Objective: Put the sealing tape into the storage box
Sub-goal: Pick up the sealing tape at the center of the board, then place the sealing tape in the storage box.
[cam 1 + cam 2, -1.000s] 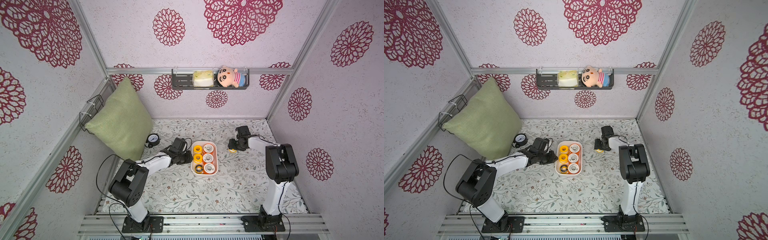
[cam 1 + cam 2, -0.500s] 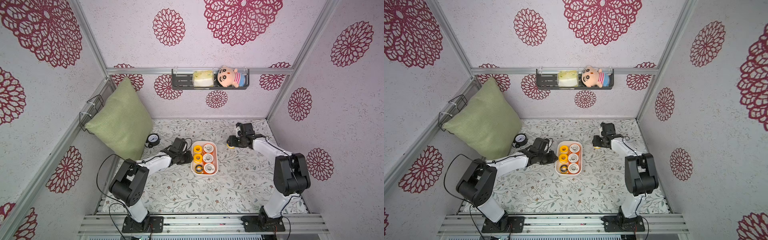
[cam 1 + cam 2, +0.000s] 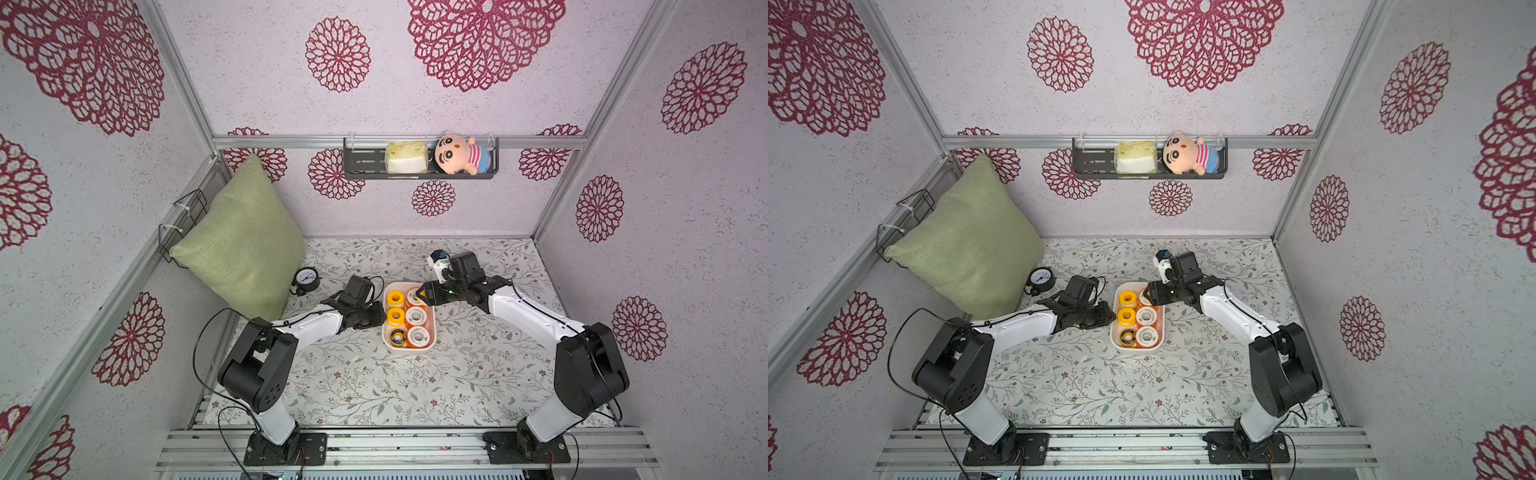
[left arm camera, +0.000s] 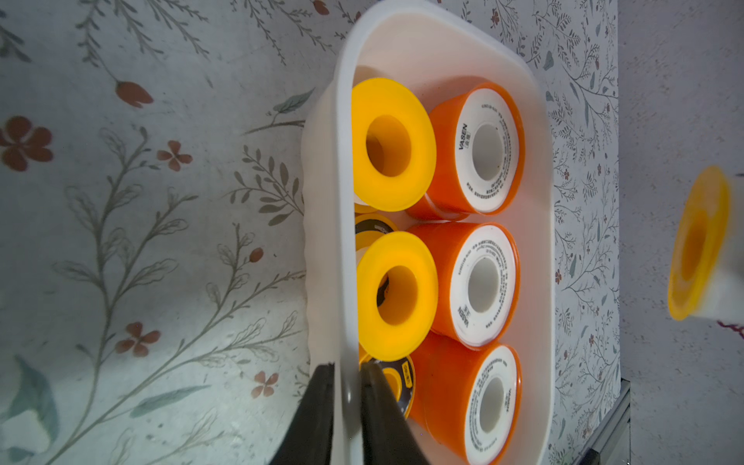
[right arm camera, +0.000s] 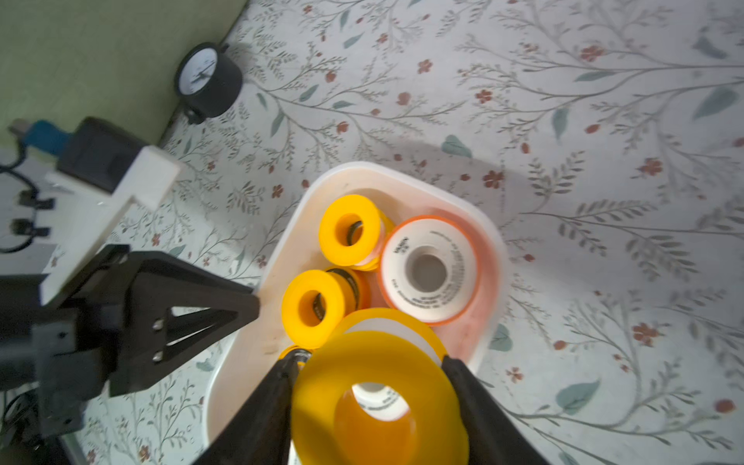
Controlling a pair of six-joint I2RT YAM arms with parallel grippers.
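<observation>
Swung over the storage box (image 5: 402,173), the right claw (image 5: 370,358) clamps one yellow spool (image 5: 422,402).

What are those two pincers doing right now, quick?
The left pincer is closed, pinching the side wall of the white box.
The right pincer is closed on a yellow tape roll.

I see a table (image 3: 374,386) with a floral cloth. Directly on it: a white box (image 3: 408,349) near the middle, a black gauge (image 3: 306,277) back left, and just beside that a green pillow (image 3: 245,245) leaning on the left wall.
</observation>
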